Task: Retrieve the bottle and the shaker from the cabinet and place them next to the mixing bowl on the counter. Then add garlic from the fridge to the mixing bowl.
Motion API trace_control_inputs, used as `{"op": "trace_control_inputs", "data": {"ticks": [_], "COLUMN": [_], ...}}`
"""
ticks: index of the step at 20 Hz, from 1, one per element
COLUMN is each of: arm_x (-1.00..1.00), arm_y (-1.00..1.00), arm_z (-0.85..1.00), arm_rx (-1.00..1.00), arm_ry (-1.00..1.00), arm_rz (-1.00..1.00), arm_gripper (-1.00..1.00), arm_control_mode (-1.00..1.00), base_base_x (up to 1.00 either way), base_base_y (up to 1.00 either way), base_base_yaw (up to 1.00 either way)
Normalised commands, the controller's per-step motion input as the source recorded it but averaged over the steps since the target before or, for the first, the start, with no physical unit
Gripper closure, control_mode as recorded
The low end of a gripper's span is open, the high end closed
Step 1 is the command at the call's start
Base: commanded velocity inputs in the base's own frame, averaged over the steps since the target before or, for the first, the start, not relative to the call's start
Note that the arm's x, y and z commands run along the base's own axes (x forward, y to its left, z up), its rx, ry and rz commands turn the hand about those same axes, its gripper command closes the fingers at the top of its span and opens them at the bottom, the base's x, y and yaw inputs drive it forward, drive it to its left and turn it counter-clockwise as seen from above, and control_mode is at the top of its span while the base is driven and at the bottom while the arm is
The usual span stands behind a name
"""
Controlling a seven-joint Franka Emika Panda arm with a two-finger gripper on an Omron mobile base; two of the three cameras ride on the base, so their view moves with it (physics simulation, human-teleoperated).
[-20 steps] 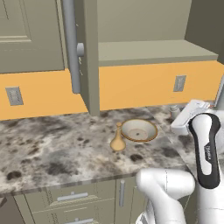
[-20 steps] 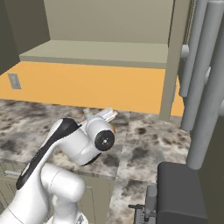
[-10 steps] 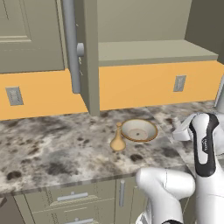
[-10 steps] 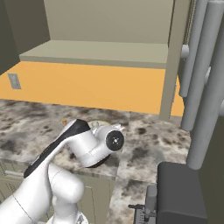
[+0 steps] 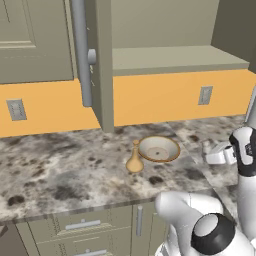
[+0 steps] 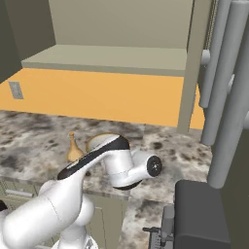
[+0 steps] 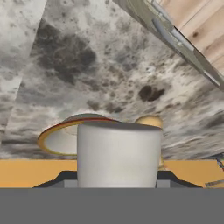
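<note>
My gripper [image 7: 117,181] is shut on the shaker [image 7: 118,153], a pale grey cylinder between the dark fingertips [image 7: 61,180]. Behind it in the hand view lie the tan mixing bowl [image 7: 59,138] and the rounded tan bottle [image 7: 149,121]. In the left base view the gripper [image 5: 214,153] hangs low over the counter [image 5: 60,165], to the right of the mixing bowl [image 5: 158,149]. The bottle [image 5: 134,161] stands at the bowl's left. The cabinet [image 5: 170,57] stands open above with a bare shelf. Fridge and garlic are out of view.
The open cabinet door [image 5: 100,65] with its grey bar handle [image 5: 81,55] hangs over the counter's back. Another door's grey bars [image 6: 228,97] stand close at the right. Drawers [image 5: 80,227] run below the counter edge. Wall sockets [image 5: 204,95] sit on the orange backsplash.
The arm has swung to the right. The hand with the shaker has sunk a little toward the counter, right of the bowl. Bowl and bottle have stayed put.
</note>
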Motion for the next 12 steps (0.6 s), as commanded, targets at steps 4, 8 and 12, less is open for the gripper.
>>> {"op": "trace_control_inputs", "data": {"ticks": [4,8,12], "arm_x": [0.26,0.3,0.28], "arm_y": [0.02,0.04,0.0], "arm_z": [-0.37,-0.27,-0.31], "arm_rx": [0.0,0.0,0.0], "arm_ry": [-0.18,-0.14,-0.1], "arm_rz": [0.14,0.12,0.11], "arm_gripper": [1.0,1.0,1.0], "arm_control_mode": [-1.0,-1.0,-1.0], "base_base_x": [0.0,0.0,0.0], "base_base_y": [0.0,0.0,0.0], "base_base_yaw": [0.0,0.0,0.0]}}
